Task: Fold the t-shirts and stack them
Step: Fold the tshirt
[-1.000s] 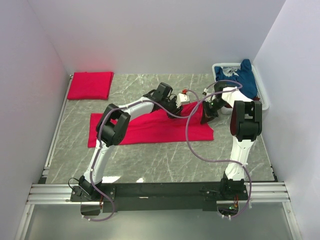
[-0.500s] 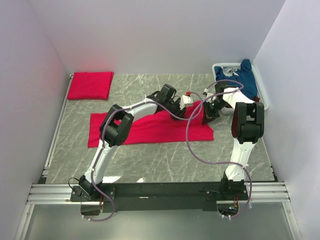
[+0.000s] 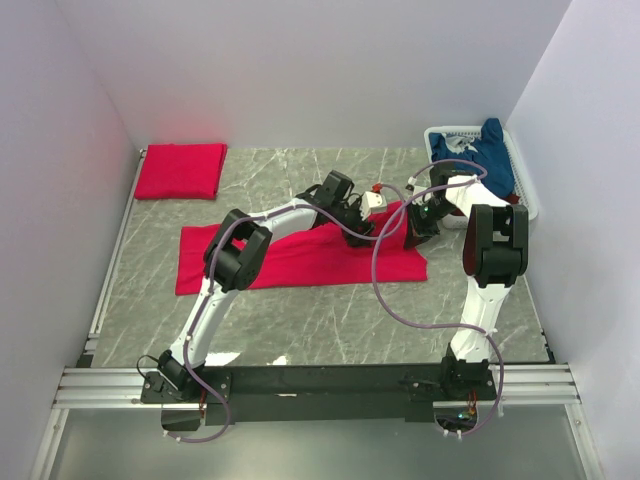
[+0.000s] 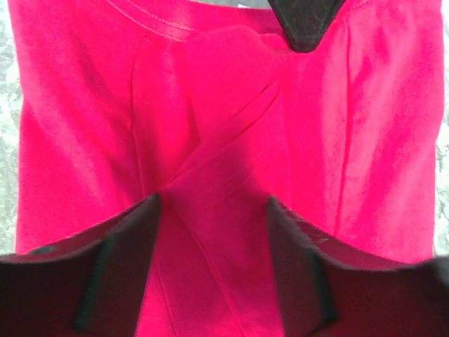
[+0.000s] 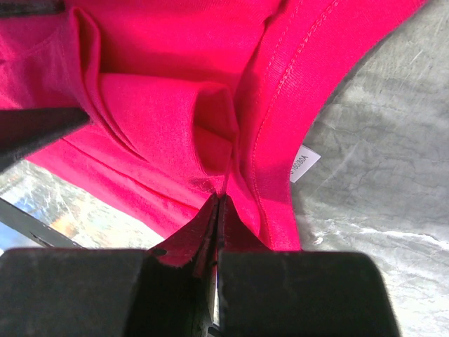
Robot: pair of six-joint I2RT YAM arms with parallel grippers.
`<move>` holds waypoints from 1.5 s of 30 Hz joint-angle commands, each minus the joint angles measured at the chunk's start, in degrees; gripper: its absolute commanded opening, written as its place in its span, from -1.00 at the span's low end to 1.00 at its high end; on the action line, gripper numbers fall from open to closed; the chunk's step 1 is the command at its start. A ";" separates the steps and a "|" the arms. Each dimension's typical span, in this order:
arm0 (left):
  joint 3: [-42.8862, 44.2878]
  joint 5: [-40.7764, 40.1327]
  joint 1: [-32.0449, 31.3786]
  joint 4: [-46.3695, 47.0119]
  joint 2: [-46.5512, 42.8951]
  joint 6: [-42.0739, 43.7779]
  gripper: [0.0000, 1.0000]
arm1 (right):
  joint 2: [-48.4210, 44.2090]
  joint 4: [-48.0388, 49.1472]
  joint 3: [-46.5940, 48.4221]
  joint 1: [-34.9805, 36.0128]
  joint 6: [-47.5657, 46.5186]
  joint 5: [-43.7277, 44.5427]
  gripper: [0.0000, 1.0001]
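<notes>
- A red shirt (image 3: 290, 262) lies spread in the middle of the table (image 3: 300, 330), long from left to right. Its right end is rumpled where both arms meet it.
- The left pincer (image 4: 212, 210) hangs low over the right part of this shirt with its jaws apart. A raised crease of cloth runs up between the two dark fingers (image 4: 119, 281), but they do not squeeze it.
- The right pincer (image 5: 217, 203) is just right of the left one, with its jaws pressed together on a bunched fold of the same red shirt. The cloth rises from that pinch in soft ridges.
- In the right wrist view a stitched hem (image 5: 280, 91) curves past the pinched fold, and a small white label (image 5: 304, 163) sticks out from it over the marbled grey tabletop.
- In the left wrist view a dark pointed tip shows at the far edge, touching the red cloth near a stitched seam.
- A second red shirt, the folded red shirt (image 3: 180, 170), lies flat as a neat rectangle at the far left corner of the table, well apart from the spread one.
- A white basket (image 3: 437, 133) stands at the far right, against the right wall. A blue shirt (image 3: 487, 150) is heaped in it and hangs over its far rim.
- The right arm stands between the basket and the spread shirt, and its cable loops across the shirt's right end.
</notes>
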 commanded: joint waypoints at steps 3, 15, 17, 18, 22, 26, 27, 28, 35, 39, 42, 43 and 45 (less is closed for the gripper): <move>3.30 0.59 -0.30 1.60 0.43 -1.44 0.49 | -2.46 0.15 -0.91 0.34 -1.08 -0.28 -1.00; 4.00 4.72 -0.30 -0.07 0.26 -1.35 -0.27 | -2.11 -0.03 -0.30 0.34 -0.90 -0.46 -1.00; 3.74 4.72 -0.22 -0.07 -0.09 -1.35 -0.45 | -2.11 -0.12 -0.12 0.34 -0.90 -0.63 -1.00; 3.48 4.46 -0.30 0.19 -0.27 -1.44 -0.55 | -2.11 -0.12 -0.12 0.34 -0.90 -0.72 -1.00; 1.02 3.15 -0.04 3.26 -2.55 -2.84 -0.99 | -2.11 -0.38 0.40 0.34 -0.90 -0.90 -1.00; -3.36 1.39 0.31 7.04 -5.28 -3.99 -0.99 | -1.76 -1.26 1.81 0.34 -0.81 -1.07 -1.00; -4.34 1.12 0.22 8.87 -5.98 -3.90 -0.99 | -1.85 -1.43 2.51 0.34 -0.72 -1.33 -1.00; -5.39 0.07 0.40 9.85 -7.46 -4.25 -0.99 | -1.76 -1.44 2.78 0.34 -0.46 -1.51 -1.00; -13.74 -6.60 0.22 16.71 -13.10 -2.67 -0.99 | -1.06 -2.58 7.34 1.83 0.68 -2.39 -1.00; -15.94 -9.60 -0.04 18.12 -14.42 -0.30 -0.99 | 0.17 -3.46 11.38 2.36 1.21 -2.39 -1.00; -17.71 -12.15 -0.13 20.23 -15.04 0.06 -0.99 | 1.76 -4.25 15.34 2.62 2.26 -2.39 -1.00; -17.88 -12.85 -0.13 20.66 -15.12 0.14 -0.99 | 2.28 -4.34 16.13 2.62 2.87 -2.13 -1.00; -19.11 -14.52 -0.13 22.86 -15.30 0.58 -0.99 | 3.60 -4.43 18.41 2.62 3.49 -1.60 -1.00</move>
